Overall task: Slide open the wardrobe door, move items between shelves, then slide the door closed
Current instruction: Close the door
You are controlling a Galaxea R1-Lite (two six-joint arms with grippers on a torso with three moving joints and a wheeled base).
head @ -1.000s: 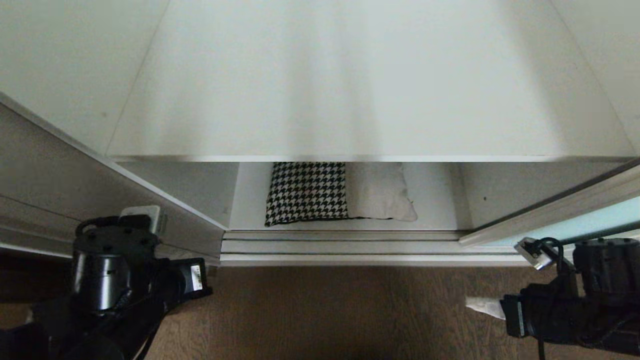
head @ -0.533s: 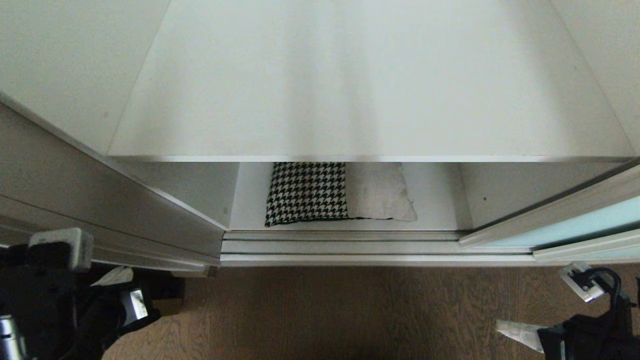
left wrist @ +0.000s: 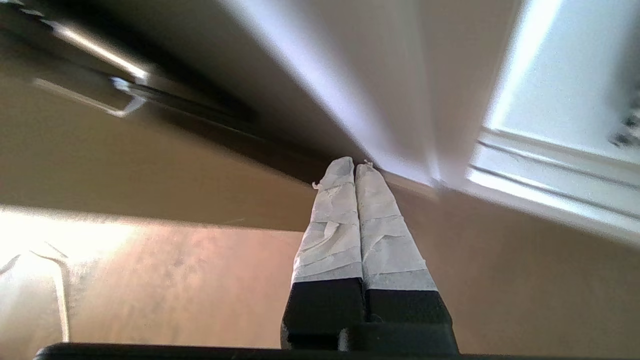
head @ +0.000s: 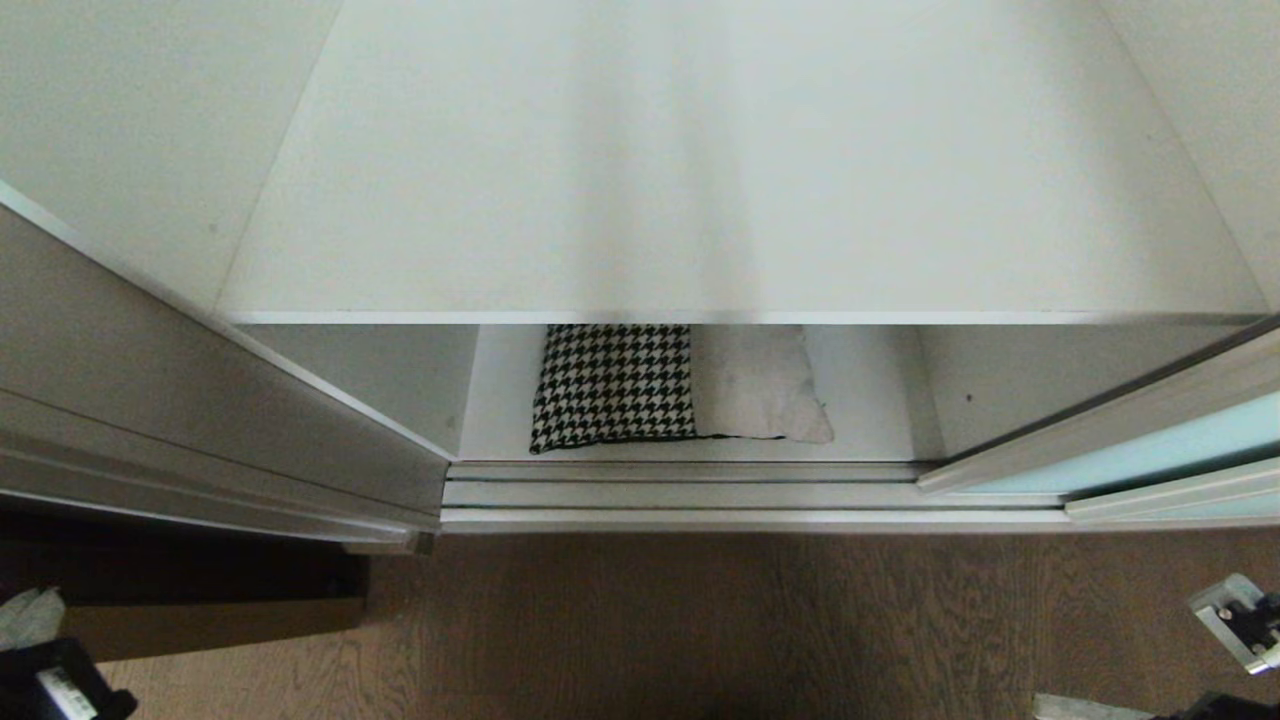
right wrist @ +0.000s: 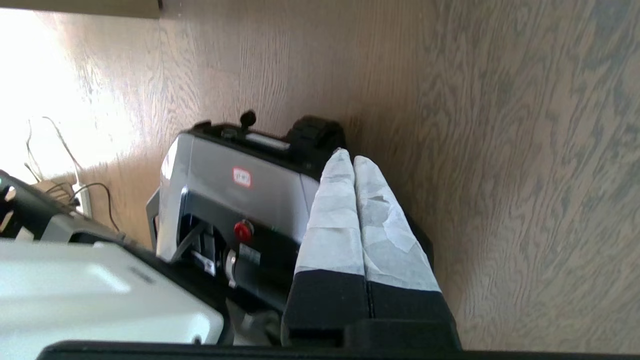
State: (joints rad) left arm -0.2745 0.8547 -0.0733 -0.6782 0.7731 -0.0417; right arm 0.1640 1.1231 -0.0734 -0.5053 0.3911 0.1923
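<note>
The wardrobe stands open, the aqua sliding wardrobe door [head: 1180, 440] pushed to the right. One cushion, half houndstooth and half cream, lies on the low shelf [head: 870, 400], partly hidden under the wide upper shelf [head: 740, 180]. My left gripper [head: 30, 612] is low at the near left corner, its taped fingers [left wrist: 340, 225] shut on nothing. At the near right edge my right gripper [head: 1088, 708] hangs over the floor, its fingers [right wrist: 385, 225] also shut and empty.
Metal floor tracks [head: 700, 495] run along the wardrobe's front. A grey panel [head: 200, 420] closes off the left side. Wood floor [head: 700, 620] lies before the opening. My own base [right wrist: 235, 200] and some cables [right wrist: 80, 192] show in the right wrist view.
Both arms have drawn back and outward, toward the near corners of the head view. The cushion and door have not moved.
</note>
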